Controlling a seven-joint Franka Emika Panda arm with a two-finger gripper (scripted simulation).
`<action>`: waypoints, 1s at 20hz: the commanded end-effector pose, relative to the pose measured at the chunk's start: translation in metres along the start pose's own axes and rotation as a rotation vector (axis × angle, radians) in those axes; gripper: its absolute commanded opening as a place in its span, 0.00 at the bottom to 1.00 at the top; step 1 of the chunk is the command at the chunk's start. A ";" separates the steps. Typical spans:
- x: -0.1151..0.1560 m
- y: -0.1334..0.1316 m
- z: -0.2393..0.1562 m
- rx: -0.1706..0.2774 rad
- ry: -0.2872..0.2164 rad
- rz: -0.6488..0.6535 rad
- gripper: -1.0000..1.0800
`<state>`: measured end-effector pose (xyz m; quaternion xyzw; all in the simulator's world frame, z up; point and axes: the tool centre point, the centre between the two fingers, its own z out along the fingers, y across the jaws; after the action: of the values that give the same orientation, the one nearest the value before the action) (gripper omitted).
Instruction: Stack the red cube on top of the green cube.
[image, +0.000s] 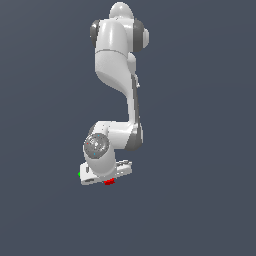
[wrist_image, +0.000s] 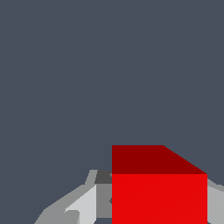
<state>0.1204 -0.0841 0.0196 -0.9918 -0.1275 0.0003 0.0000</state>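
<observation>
In the wrist view the red cube (wrist_image: 159, 192) fills the space between my two fingers. A grey finger (wrist_image: 103, 197) touches one side of it and the other finger (wrist_image: 215, 205) touches the opposite side. My gripper (wrist_image: 159, 208) is shut on the red cube. In the exterior view the white hand (image: 106, 172) covers most of it, and only a red sliver (image: 109, 181) shows at its lower edge. A small speck of the green cube (image: 79, 174) shows by the hand's edge on the exterior view's left. The green cube is out of the wrist view.
The white arm (image: 117, 75) reaches down the middle of the exterior view, over a plain dark grey-blue floor (image: 200, 150). Nothing else shows.
</observation>
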 end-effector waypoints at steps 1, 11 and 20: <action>0.000 0.000 0.000 0.000 0.000 0.000 0.00; 0.000 0.000 -0.002 0.000 0.000 0.000 0.00; -0.001 0.000 -0.048 0.000 0.000 0.000 0.00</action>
<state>0.1187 -0.0839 0.0553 -0.9918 -0.1275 0.0016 0.0004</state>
